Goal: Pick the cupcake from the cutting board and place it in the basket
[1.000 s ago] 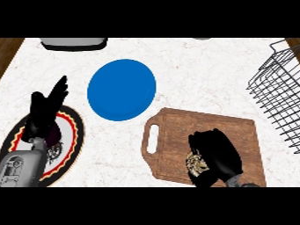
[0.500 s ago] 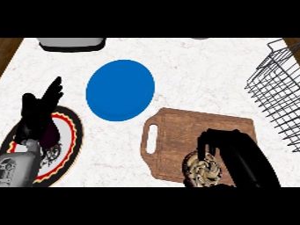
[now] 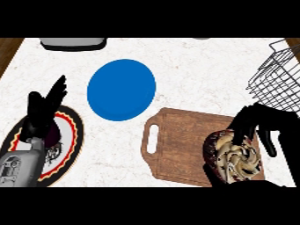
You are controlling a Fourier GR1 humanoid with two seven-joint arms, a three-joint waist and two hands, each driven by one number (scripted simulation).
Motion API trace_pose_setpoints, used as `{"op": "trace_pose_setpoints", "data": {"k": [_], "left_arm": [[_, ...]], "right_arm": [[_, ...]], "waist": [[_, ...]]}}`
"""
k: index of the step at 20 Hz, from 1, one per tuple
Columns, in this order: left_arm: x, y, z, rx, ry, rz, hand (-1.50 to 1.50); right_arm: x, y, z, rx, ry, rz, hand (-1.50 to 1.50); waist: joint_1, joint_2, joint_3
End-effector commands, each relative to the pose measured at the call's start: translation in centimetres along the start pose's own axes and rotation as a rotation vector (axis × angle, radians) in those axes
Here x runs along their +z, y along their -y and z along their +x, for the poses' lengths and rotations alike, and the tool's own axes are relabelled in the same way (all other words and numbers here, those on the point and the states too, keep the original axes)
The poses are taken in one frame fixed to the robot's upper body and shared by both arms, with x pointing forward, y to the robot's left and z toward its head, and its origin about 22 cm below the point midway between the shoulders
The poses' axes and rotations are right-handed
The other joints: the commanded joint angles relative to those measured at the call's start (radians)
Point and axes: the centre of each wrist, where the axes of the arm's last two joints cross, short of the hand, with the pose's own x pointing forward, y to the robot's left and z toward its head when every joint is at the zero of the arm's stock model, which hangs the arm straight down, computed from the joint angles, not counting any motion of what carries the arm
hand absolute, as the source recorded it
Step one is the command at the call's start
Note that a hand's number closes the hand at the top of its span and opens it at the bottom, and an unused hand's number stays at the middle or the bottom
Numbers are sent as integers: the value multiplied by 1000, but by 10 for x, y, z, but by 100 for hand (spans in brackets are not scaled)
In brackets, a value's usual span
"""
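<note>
Task progress: pick phase under way; the cupcake (image 3: pixel 235 159) sat over the near right corner of the cutting board (image 3: pixel 181 145), not yet in the basket (image 3: pixel 288 83)
Completed: the right hand (image 3: pixel 269 132) had reached the cupcake and closed around it
Remaining: by judgement, carrying the cupcake far and to the right, and setting it inside the basket
Cupcake position: at the near right end of the cutting board, tilted so its swirled top faced the camera; it no longer touched the board
Right hand state: fingers curled down over the far side of the cupcake, with dark parts of the hand also showing at its near edge; the hand had hold of the cupcake
Right hand pose: entered from the near right, palm to the right of the cupcake, fingers arched over it toward the left
Left hand state: the left hand (image 3: pixel 45 107) was open, fingers straight and pointing far, holding nothing
Left hand pose: resting at the left, above the patterned plate (image 3: pixel 71 140), grey forearm coming in from the near left
Basket position: wire basket at the far right, well apart from the cupcake
Other items: a blue plate (image 3: pixel 121 89) lay between the left hand and the cutting board, to the far side
</note>
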Motion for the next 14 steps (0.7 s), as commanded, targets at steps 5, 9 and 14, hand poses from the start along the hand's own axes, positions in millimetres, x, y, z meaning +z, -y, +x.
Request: {"op": "trace_pose_setpoints", "data": {"k": [5,9,14], "left_arm": [[4,-6,-15,-6,-20,-15,0],[4,2,1,-6,-6,-1,0],[6,6,-6,3,1,-8,0]], "right_arm": [[-34,68,39,-98,-7,-127,150],[-49,103,40,76,-84,-165,150],[-67,140,13,378,-214,-173,150]], "waist": [[5,0,0],[2,-2,0],[4,3,0]]}}
